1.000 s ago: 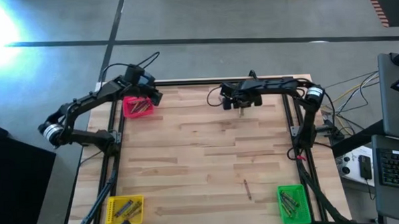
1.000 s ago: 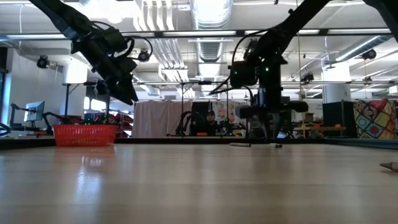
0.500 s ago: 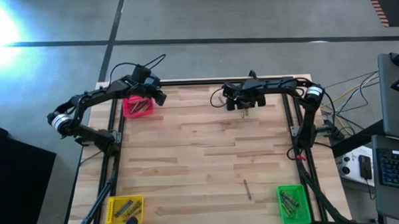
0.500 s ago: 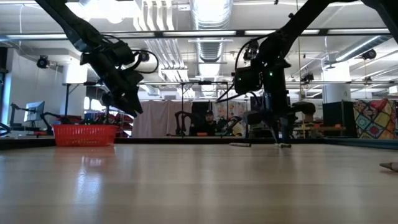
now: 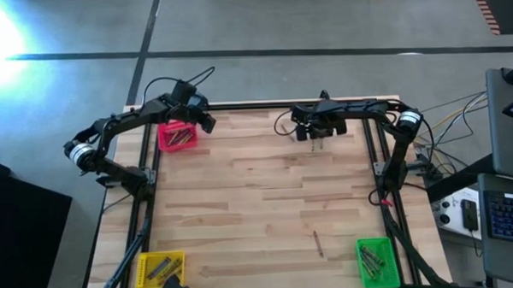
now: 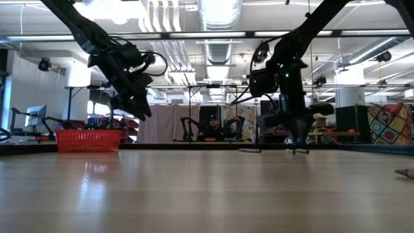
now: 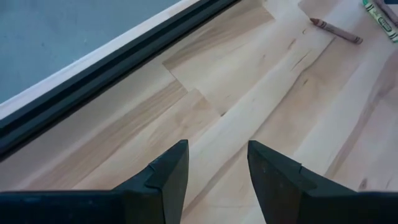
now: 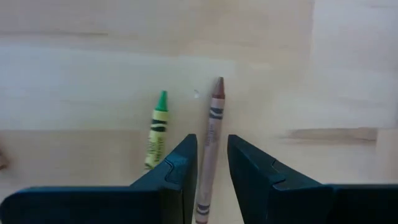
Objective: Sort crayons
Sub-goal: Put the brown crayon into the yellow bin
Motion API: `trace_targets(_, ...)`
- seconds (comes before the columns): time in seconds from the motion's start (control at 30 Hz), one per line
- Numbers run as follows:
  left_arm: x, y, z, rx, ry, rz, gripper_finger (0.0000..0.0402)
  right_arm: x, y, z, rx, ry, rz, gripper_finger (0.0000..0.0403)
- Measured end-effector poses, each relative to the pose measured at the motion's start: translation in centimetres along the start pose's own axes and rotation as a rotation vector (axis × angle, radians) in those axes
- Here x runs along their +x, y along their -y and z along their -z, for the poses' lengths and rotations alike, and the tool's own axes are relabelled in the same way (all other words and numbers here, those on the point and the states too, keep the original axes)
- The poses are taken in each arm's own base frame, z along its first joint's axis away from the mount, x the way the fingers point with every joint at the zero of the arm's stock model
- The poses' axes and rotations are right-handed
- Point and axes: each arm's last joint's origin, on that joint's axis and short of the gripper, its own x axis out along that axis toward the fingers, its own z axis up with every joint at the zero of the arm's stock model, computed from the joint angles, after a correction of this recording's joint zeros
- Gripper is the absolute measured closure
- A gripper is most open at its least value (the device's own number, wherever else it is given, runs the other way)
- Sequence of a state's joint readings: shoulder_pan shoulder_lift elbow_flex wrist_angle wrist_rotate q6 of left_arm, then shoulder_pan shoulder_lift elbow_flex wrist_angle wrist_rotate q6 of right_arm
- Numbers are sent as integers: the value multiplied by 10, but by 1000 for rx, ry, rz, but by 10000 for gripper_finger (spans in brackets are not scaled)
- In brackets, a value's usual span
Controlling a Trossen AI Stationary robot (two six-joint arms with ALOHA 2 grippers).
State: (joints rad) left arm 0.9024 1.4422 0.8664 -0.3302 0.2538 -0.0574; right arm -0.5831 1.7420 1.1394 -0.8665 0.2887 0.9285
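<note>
- Nearest, at your end of the table, the yellow bin sits in one corner and the green bin in the other; each holds a small heap of crayons, whose wrappers are too small to read
- Between them, nearer the green bin, one loose dark crayon lies alone on the bare boards
- Farther on, the right gripper hangs low over the far middle of the table; its fingers stand part open over a brown crayon, which lies on the wood, not yet gripped
- Just beside that one, a green crayon lies flat on the table, apart from the fingers; you can see dark bands on both wrappers, but no lettering that can be read
- At the far left corner, the left gripper hovers over bare wood by the table's dark edge rail; its fingers stand apart with nothing between them
- Beside it, the red bin holds a few crayons; a reddish-brown crayon lies well ahead of the left fingers
- Beyond the table, a person sits in the room
</note>
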Motion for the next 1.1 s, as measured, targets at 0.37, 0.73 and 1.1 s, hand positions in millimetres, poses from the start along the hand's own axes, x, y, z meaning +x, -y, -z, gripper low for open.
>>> trace_targets(0.37, -1, 0, -1, 1, 5, 0, 254, 23, 9, 12, -30, -44, -31, 325)
trace_targets(0.73, -46, 19, -31, 99, 111, 154, 254, 15, 8, 12, -98, -38, -144, 392)
trace_targets(1.1, -91, 33, -36, 180, 252, 225, 254, -78, -17, 17, -56, 313, -693, 394)
